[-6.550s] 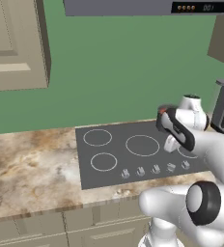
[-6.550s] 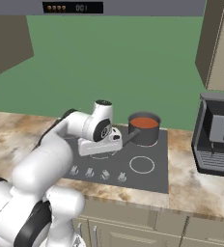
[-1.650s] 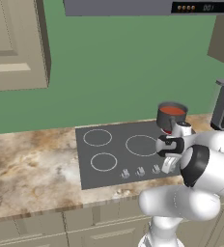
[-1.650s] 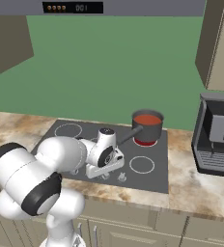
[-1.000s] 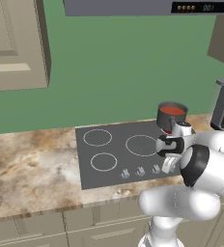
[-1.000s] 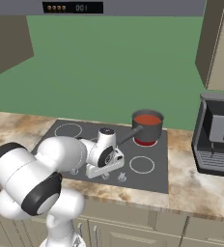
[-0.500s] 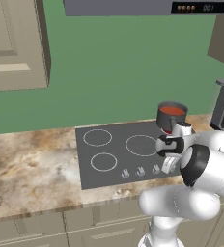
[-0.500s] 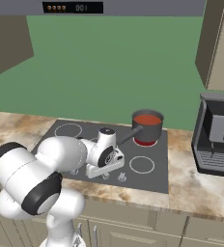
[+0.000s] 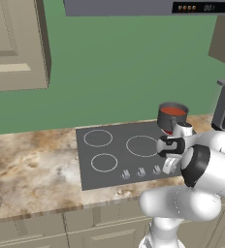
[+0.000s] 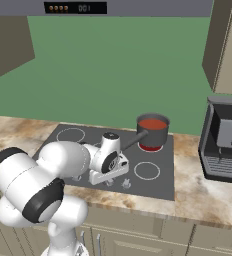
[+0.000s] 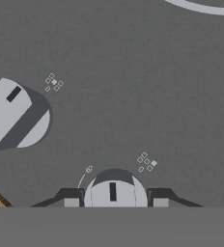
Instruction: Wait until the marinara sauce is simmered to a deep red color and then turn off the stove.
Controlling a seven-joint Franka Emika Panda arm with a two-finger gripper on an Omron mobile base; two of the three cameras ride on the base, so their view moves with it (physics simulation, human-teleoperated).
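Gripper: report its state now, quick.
Gripper: shut on a stove knob.

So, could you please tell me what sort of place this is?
A simulated home kitchen, it seems: a cooktop set in a stone counter, a pot of red sauce on a burner, wall cabinets, and what may be a coffee machine.
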